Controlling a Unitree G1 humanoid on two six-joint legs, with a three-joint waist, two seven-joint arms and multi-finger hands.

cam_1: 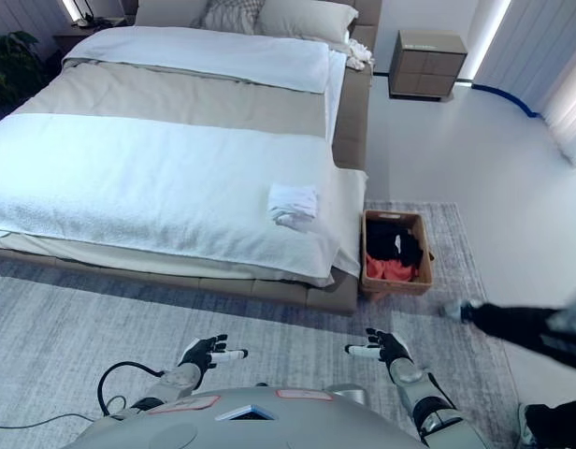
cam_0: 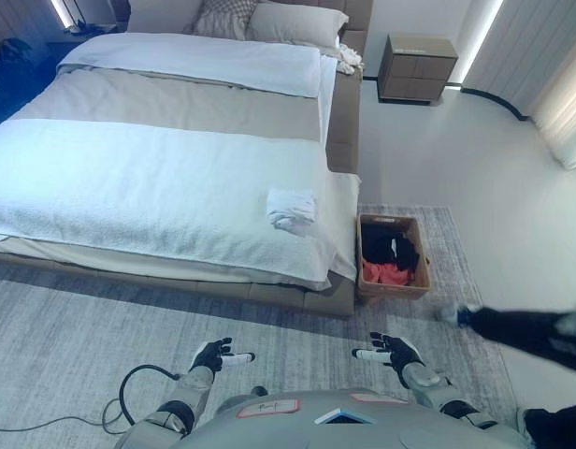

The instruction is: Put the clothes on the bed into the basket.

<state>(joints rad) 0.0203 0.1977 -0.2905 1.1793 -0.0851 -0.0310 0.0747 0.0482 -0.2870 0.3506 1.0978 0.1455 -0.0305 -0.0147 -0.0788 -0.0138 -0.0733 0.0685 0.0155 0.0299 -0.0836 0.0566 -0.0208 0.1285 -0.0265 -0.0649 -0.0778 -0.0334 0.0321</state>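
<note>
A folded white garment [cam_0: 292, 207] lies on the bed [cam_0: 157, 178] near its right edge and foot corner. On the rug beside that corner stands a brown basket [cam_0: 393, 256] holding black and red clothes. More white cloth [cam_0: 349, 60] is bunched at the bed's far right edge by the pillows. My left hand [cam_0: 216, 356] and right hand [cam_0: 391, 350] hover low over the rug, well short of the bed. Both are open with fingers spread and hold nothing.
A grey rug [cam_0: 101, 318] covers the floor before the bed. A brown nightstand [cam_0: 417, 67] stands at the back right. A person's dark-clothed arm [cam_0: 522, 329] reaches in from the right, close to the basket. Pillows [cam_0: 293, 22] lie at the bed's head.
</note>
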